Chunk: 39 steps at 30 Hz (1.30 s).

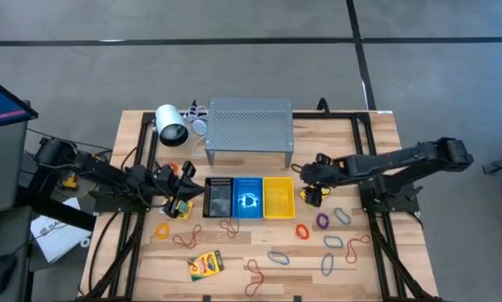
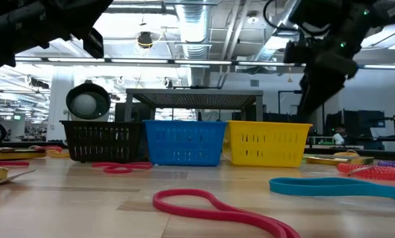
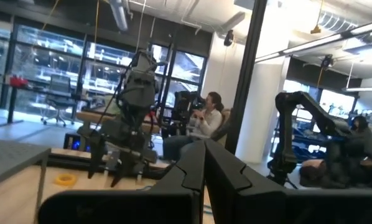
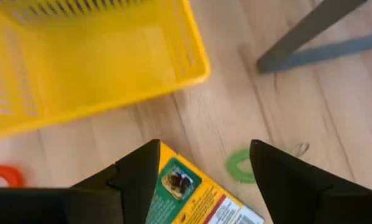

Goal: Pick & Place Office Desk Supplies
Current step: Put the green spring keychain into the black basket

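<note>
Two dark arms reach in over the pale wooden table (image 1: 259,252), the left gripper (image 1: 186,174) hanging near the black basket with its fingers pressed together, the right gripper (image 1: 305,174) just beside the yellow basket's outer end with its fingers (image 4: 136,177) spread wide over a yellow-and-green crayon box (image 4: 195,196) that lies flat on the wood between them, held by neither. Behind the baskets stands the grey perforated metal shelf (image 1: 249,124), with a white cylinder with a dark end (image 1: 170,126) at its left. Three small plastic baskets sit touching in a row at mid-table: black mesh (image 1: 217,198), blue (image 1: 248,197) and yellow (image 1: 278,197); the blue one holds a pale loop, and whatever is in the black one is too dim to tell. A second crayon box (image 1: 206,264) lies well apart, toward the table's front left, and a third (image 1: 181,207) lies by the left gripper. Thin rubber-band loops are scattered across the front of the table: an orange one (image 1: 302,231), a purple one (image 1: 322,221), a red one (image 2: 211,205) nearest the low camera, and a small green one (image 4: 239,165) just beside the box under the right gripper.
</note>
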### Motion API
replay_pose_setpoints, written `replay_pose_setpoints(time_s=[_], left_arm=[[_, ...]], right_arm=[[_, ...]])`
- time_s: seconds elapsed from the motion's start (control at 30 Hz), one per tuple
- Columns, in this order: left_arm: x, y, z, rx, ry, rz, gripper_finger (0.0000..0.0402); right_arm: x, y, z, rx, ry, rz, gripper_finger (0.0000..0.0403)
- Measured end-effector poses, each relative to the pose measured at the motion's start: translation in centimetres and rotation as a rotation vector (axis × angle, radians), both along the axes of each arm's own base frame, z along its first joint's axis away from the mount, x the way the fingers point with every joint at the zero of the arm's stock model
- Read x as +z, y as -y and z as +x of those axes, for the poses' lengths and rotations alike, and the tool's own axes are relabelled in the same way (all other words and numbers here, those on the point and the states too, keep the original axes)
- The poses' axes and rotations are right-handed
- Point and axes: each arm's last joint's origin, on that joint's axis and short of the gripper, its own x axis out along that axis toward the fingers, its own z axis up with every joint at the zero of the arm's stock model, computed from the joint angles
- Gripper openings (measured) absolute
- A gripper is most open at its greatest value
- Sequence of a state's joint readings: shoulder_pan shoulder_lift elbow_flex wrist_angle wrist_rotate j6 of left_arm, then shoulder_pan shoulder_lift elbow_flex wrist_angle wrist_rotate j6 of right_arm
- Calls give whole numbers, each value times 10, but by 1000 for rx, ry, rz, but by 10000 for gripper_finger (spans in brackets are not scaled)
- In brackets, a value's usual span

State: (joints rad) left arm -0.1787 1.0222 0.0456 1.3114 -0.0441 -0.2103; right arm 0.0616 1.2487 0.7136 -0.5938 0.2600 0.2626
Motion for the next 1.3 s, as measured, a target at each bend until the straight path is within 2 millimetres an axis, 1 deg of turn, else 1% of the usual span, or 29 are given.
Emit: replay_pose_setpoints(time_s=[0.1, 0.3, 0.43, 0.67, 0.83, 1.03, 1.17, 1.3], left_arm=[[0, 0, 0, -3, -6, -10, 2], [-1, 0, 0, -11, -18, -28, 2], [-1, 0, 0, -12, -19, -33, 2], [-4, 0, 1, -12, -46, -28, 2], [-5, 0, 2, -11, -57, -25, 2], [-5, 0, 2, -11, -59, -23, 2], [-5, 0, 2, -10, -59, -23, 2], [-5, 0, 2, -11, -60, -23, 2]], right_arm=[[-9, 2, 1, -8, -46, -4, 244], [-29, 15, 0, -69, -138, -6, 244], [-38, 22, 3, -75, -188, -6, 244], [-54, 35, 11, -74, -215, 36, 244], [-61, 44, 12, -91, -239, 69, 243], [-61, 50, 12, -102, -229, 95, 243], [-61, 53, 11, -108, -223, 120, 225], [-61, 53, 11, -109, -218, 134, 181]])
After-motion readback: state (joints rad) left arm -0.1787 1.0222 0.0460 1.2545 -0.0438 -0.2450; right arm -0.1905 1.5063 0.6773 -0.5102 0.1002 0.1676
